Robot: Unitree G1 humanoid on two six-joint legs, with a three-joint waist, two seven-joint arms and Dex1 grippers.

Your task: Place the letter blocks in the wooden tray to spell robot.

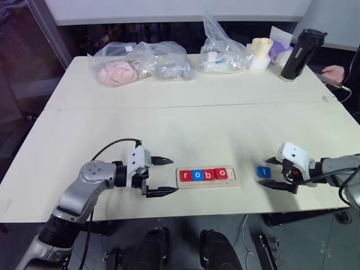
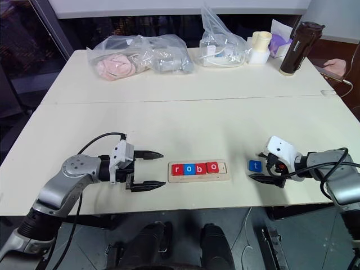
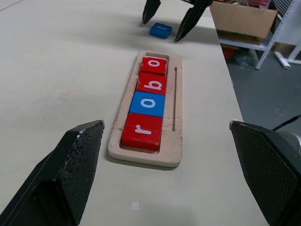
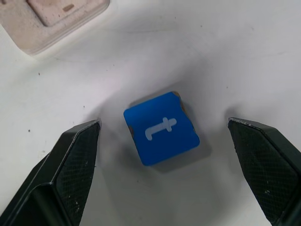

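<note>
Four letter blocks (image 1: 203, 174) in the wooden tray (image 1: 208, 183); t block (image 1: 263, 171) on the table (image 1: 185, 121), right of tray

Even, bright overhead light; soft shadows lie under the blue t block (image 4: 161, 128) on the pale bench (image 1: 185, 121); frames sharp.

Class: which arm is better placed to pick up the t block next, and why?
Right. The right gripper is open with the t block lying between its fingers on the table. The left gripper sits at the tray's left end, beside the r.
</note>
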